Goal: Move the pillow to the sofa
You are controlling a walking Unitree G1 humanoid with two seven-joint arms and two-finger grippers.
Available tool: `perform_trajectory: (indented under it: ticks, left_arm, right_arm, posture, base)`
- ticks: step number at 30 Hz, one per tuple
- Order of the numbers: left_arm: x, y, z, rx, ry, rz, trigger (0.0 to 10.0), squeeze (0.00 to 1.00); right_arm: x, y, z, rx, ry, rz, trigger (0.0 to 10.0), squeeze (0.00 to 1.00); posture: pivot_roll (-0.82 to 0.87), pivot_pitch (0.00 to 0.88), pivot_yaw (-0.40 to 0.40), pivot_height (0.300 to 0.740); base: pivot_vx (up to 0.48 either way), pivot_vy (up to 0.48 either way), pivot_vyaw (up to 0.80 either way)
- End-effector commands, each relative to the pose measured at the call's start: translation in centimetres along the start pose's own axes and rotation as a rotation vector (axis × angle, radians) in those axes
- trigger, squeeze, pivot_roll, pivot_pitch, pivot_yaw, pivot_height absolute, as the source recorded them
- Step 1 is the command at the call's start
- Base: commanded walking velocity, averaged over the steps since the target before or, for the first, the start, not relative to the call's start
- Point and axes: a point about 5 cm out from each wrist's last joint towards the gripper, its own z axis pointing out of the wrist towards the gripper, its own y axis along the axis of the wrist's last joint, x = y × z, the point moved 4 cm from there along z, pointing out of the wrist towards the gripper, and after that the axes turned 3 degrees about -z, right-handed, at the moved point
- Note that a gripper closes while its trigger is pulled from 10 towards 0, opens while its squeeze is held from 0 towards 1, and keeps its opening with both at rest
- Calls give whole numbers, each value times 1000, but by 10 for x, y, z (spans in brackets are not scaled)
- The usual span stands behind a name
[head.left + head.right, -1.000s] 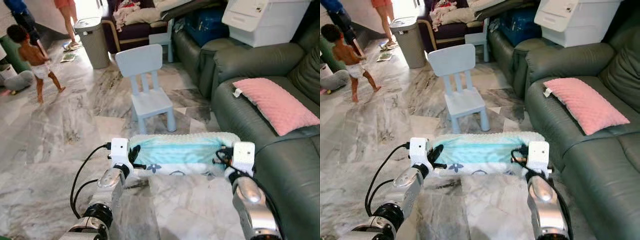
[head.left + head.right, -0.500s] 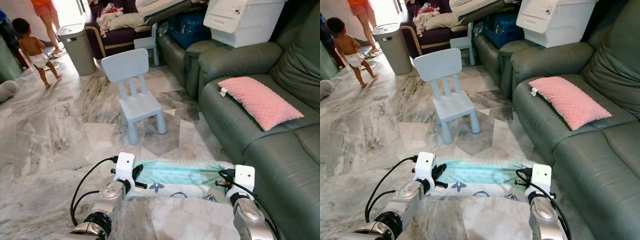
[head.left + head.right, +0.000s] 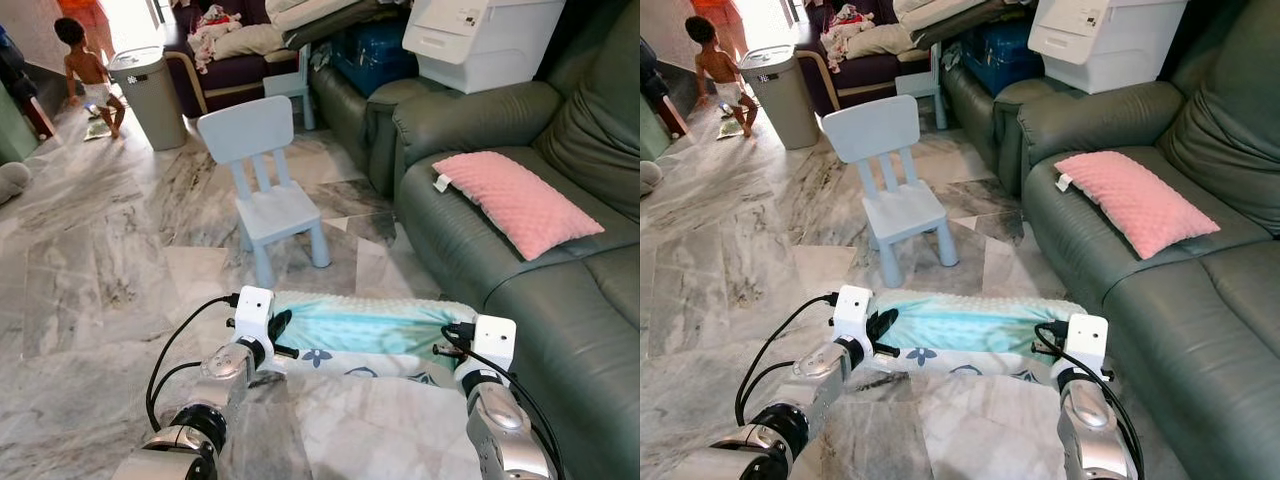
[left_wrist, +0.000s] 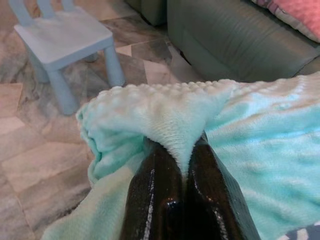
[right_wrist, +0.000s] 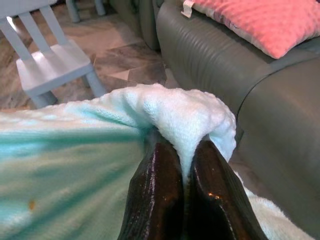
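Teal pillow (image 3: 365, 328), dotted fleece with a printed underside: held level above the marble floor (image 3: 90, 290), stretched between both arms. Left gripper (image 4: 177, 167) pinches a fold at its left end, fingers clamped tight; right gripper (image 5: 180, 165) pinches the right end likewise. Just right of the pillow, grey-green sofa (image 3: 560, 300), apart from it. Beyond, light-blue child's chair (image 3: 270, 195); pink pillow (image 3: 515, 200) on the sofa seat. Far: grey bin (image 3: 145, 90), a child (image 3: 90, 75).
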Motion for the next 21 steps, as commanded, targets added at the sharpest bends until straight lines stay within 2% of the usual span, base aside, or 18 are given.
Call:
perform_trajectory:
  ticks: [1,21]
  left_arm:
    - [6,6,0,-11,9,-2,10000,0]
    - [2,-2,-2,11,-13,-6,10000,0]
  right_arm:
    - [-2,12,1,-47,-10,7,10000,0]
    - [-4,11,-2,-43,-14,12,10000,0]
  posture:
    - [-335,0,142,740]
    - [-336,0,141,740]
  base:
    - [311,0,-788]
    - [331,0,-788]
